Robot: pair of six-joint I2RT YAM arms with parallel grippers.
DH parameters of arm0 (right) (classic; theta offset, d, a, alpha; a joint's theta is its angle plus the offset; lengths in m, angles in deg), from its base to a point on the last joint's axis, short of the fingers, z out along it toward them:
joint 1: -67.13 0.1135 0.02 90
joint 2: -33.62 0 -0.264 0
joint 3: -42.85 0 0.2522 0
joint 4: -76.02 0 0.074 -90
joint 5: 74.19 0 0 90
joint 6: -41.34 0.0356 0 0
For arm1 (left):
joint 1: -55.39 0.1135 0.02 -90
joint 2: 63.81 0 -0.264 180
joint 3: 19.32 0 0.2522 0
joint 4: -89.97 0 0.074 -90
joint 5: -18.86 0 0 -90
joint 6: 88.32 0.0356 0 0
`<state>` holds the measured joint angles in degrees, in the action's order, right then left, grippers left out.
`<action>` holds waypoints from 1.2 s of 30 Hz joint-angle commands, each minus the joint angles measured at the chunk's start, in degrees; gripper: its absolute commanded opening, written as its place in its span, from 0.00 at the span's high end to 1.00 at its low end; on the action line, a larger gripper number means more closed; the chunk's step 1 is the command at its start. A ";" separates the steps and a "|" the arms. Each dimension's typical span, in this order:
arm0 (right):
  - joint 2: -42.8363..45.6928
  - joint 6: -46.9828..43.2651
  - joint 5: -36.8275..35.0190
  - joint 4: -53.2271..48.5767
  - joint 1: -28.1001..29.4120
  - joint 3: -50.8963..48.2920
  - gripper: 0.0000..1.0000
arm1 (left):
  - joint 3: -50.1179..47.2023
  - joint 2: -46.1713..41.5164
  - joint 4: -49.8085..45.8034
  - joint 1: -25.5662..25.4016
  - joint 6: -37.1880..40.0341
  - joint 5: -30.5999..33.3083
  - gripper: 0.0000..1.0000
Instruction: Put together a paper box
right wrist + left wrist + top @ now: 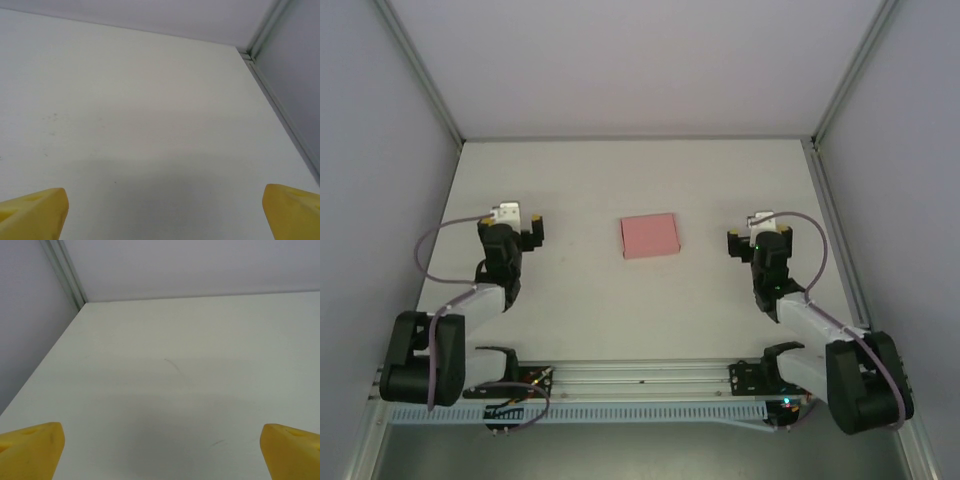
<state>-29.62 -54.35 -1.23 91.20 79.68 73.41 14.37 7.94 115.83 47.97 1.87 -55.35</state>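
Observation:
The pink paper box lies flat as a small rectangle on the white table, midway between the two arms. My left gripper hovers to its left, well apart from it, jaws wide open with nothing between them. In the left wrist view the yellow fingertips sit at the bottom corners over bare table. My right gripper stands to the box's right, also apart and open. Its yellow fingertips frame bare table in the right wrist view.
Grey enclosure walls with aluminium corner posts bound the table at the left, back and right. An aluminium rail carrying the arm bases runs along the near edge. Open table surrounds the box on every side.

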 commanded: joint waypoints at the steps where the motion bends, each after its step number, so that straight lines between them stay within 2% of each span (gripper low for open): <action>1: -2.77 4.33 4.01 19.90 -1.79 -3.51 0.00 | -4.19 1.60 13.55 1.99 0.11 -0.84 0.00; 5: -8.72 2.53 4.92 19.07 -4.16 -1.28 0.00 | -4.44 6.31 17.30 4.63 -0.87 -4.46 0.00; 8: -14.46 2.08 5.17 27.88 -4.88 -2.59 0.00 | -3.57 7.13 16.81 4.87 1.04 -7.92 0.00; 10: -18.82 3.34 1.62 31.84 -5.12 -2.27 0.00 | -6.27 10.69 25.22 5.34 1.27 -7.15 0.00; 12: -22.24 4.39 2.72 32.50 -6.19 -0.95 0.00 | -8.20 18.49 38.03 6.69 0.32 -6.54 0.00; 14: -24.23 6.20 5.40 31.01 -8.39 0.16 0.00 | -6.23 14.97 28.60 6.70 0.45 -9.07 0.00; 16: -27.70 8.07 9.69 34.06 -10.80 1.23 0.00 | -5.04 16.61 28.94 6.15 1.46 -9.16 0.00; 18: -25.08 8.92 14.36 25.72 -13.18 3.18 0.00 | -4.80 16.63 28.28 6.07 1.65 -9.37 0.00; 21: -26.92 8.87 14.14 32.04 -13.09 1.68 0.00 | -4.83 16.59 28.41 6.02 1.66 -9.36 0.00; 23: -25.66 8.38 14.87 27.75 -13.13 2.69 0.00 | -4.81 16.59 28.31 6.03 1.66 -9.41 0.00; 26: -26.63 7.98 15.26 30.64 -13.01 2.03 0.00 | -4.85 16.58 28.19 6.01 1.62 -9.42 0.00; 36: -26.20 7.94 15.34 29.23 -13.01 2.45 0.00 | -4.81 16.60 28.24 6.08 1.66 -9.42 0.00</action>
